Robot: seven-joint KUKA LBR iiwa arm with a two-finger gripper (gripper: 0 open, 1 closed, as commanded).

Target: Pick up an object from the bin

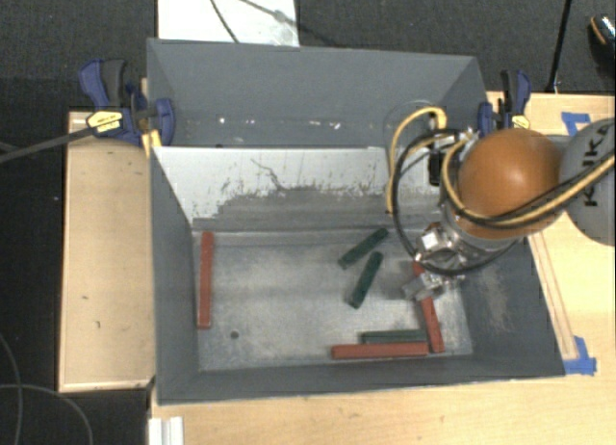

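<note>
You have the tool [425,284] low in the right half of the grey metal bin [279,303]. It is close to the right wall and roughly midway between the back wall and the front edge. It hangs under the arm's round orange cover [505,183], and yellow and black cables [397,169] loop off that cover's left side.

The tool sits directly over the far end of the right red bar [432,326]. This bar runs at a slight slant from under the tool toward the bin's front right corner. A small patch of red shows just behind the tool. You cannot tell from this view whether the tool is apart, together or clamped on that bar, because its metal parts cover the spot where they meet.

Just left of the tool, toward the bin's middle, you see two dark green bars. The back green bar [363,247] lies at a slant, and the middle green bar [364,280] lies just in front of it, steeper, with their ends near each other.

Along the front edge the front red bar [371,351] lies parallel to that edge. Its right end comes up close to the near end of the right red bar. The front green bar [393,337] lies right against its back side. The left red bar [204,279] lies along the left wall, well apart from the tool.
</note>
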